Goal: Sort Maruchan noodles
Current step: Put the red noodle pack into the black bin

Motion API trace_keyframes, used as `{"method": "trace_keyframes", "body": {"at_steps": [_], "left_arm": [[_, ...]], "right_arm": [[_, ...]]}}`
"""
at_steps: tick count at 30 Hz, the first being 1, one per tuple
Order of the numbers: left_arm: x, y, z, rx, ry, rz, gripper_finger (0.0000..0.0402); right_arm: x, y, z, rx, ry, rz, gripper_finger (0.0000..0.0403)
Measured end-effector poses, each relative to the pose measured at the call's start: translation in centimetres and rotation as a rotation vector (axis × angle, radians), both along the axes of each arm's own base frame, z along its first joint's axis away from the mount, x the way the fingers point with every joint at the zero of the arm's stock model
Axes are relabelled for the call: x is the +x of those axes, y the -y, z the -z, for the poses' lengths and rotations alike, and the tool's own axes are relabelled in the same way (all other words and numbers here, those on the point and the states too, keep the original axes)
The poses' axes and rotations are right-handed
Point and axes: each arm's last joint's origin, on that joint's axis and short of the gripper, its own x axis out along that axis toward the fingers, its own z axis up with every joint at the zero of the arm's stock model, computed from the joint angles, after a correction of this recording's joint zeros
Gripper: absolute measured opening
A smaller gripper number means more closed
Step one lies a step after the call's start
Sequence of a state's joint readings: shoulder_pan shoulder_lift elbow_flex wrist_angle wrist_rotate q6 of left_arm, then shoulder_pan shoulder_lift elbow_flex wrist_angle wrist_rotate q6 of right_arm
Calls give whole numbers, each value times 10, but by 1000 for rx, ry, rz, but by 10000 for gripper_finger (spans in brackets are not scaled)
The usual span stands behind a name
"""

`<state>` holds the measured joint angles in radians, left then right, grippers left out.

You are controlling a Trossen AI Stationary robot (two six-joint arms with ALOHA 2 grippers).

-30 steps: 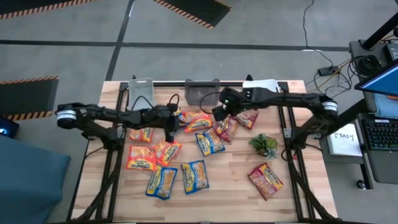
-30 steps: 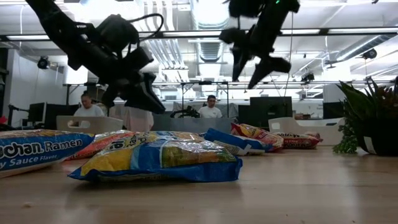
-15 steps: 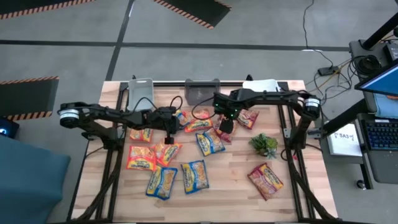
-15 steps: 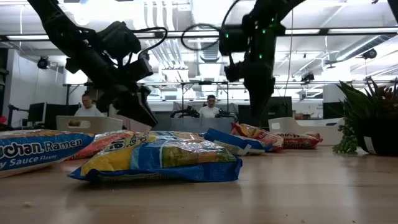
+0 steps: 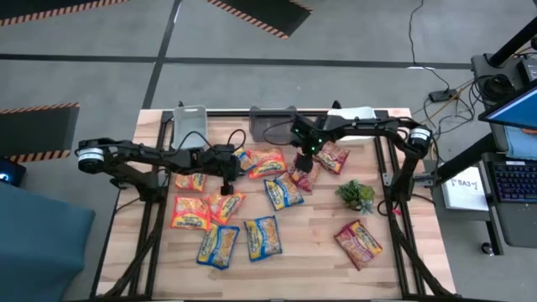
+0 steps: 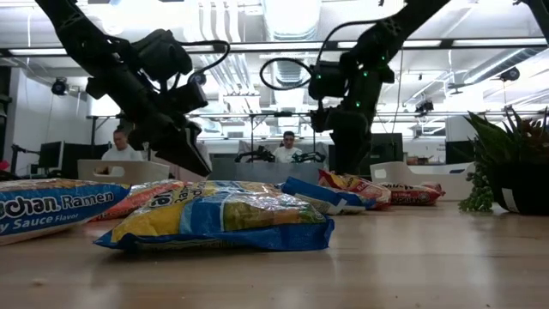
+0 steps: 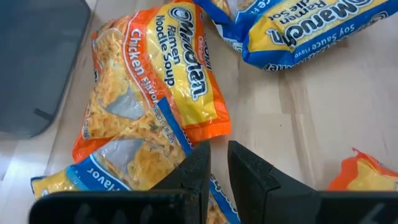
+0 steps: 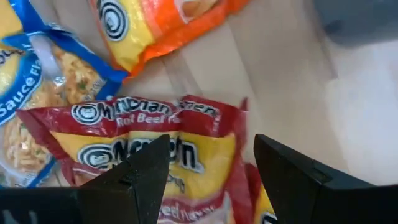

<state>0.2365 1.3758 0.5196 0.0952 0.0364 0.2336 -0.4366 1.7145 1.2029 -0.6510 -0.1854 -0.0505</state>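
Several Maruchan packets lie flat on the wooden table. My right gripper (image 5: 306,164) (image 8: 211,174) is open and points down just over a dark red packet (image 5: 303,176) (image 8: 168,146) near the table's middle. One finger is above the packet's face, the other beyond its edge. Whether they touch it I cannot tell. My left gripper (image 5: 226,174) (image 7: 218,171) is shut and hovers beside an orange chicken packet (image 7: 155,93) that overlaps a blue-and-yellow one (image 7: 118,177). More blue packets (image 5: 262,237) and orange packets (image 5: 190,211) lie toward the near edge.
Three shallow trays stand along the far edge: a grey one (image 5: 191,117), a dark one (image 5: 273,124) and a white one (image 5: 352,115). A small green plant (image 5: 357,195) stands right of the pile, and a lone dark red packet (image 5: 359,243) lies nearer. People sit in the room behind.
My right gripper has come down from high near the far trays toward the dark red packet, turning to point straight down and staying open. My left gripper has sunk a little over the packets on the left. No packet has moved.
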Motion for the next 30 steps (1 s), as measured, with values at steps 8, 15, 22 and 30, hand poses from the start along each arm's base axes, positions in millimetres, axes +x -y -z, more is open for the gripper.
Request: {"method": "trace_keyframes", "body": {"at_steps": [8, 15, 22, 30], "left_arm": [[-1, 0, 1, -12, 1, -10, 39], [1, 0, -3, -1, 44, -11, 39], [-6, -2, -37, 107, 170, -88, 39], [-41, 5, -95, 272, 399, -105, 39]], "right_arm": [[-4, -6, 23, 13, 61, 16, 197], [-5, -6, 28, 9, 79, 29, 79], [-3, -5, 14, 11, 94, 43, 10], [1, -13, -35, -15, 197, 51, 8]]}}
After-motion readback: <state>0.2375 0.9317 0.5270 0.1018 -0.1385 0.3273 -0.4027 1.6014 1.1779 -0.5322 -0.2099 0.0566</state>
